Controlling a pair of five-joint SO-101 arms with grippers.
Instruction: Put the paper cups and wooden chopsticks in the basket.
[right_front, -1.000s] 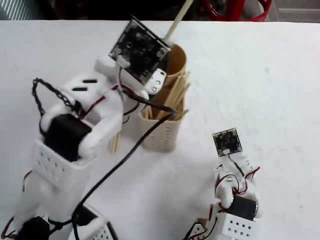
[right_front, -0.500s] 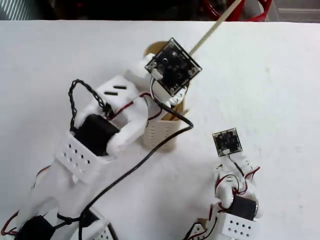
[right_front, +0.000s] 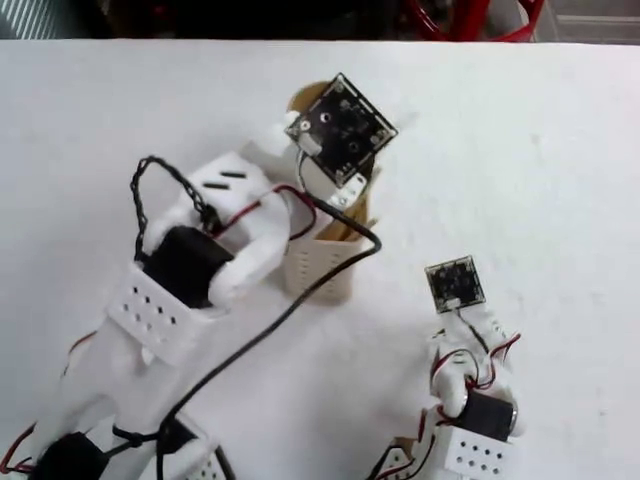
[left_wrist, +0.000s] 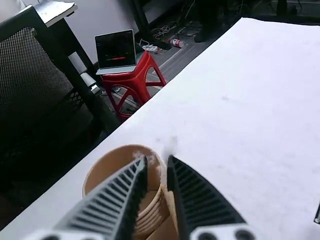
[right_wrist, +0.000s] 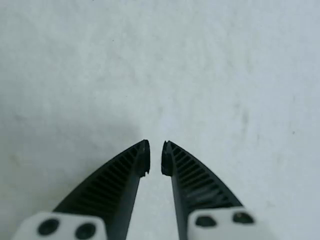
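The cream perforated basket stands mid-table with wooden chopsticks and stacked brown paper cups in it. My left arm's wrist board hangs directly over the basket. In the left wrist view my left gripper sits just above the cup rim, its jaws a narrow gap apart with nothing between them. My right arm rests near the front of the table, right of the basket. My right gripper points down at bare white tabletop, slightly open and empty.
The white table spreads wide to the right of the basket and behind it. Past the far table edge stand a red stool with a laptop on it and a black mesh chair.
The left arm swung right over the basket with a chopstick sticking up from its gripper; the chopstick is now gone from the gripper. The right arm has not moved.
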